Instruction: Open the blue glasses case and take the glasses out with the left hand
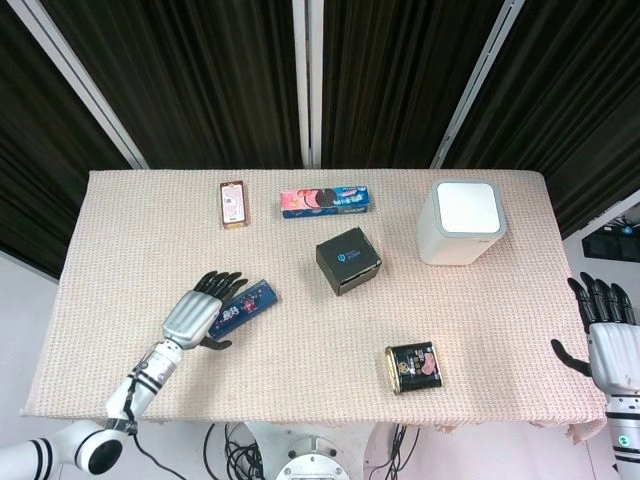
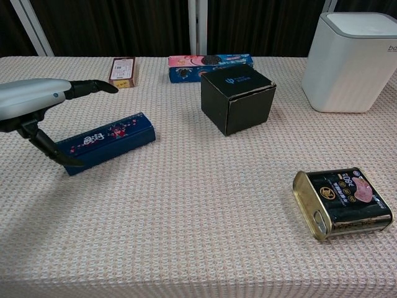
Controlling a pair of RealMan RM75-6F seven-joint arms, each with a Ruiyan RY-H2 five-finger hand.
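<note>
A coarse woven cloth lies under a glossy metal tin and a matt black box

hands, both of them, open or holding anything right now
Left hand: open, fingers spread over the near end of the blue glasses case, not gripping it.
Right hand: open, holding nothing, off the table's right edge.

Glasses case: navy, floral print. Left hand: silver, black fingers. Box: black. Worktop: beige weave.
</note>
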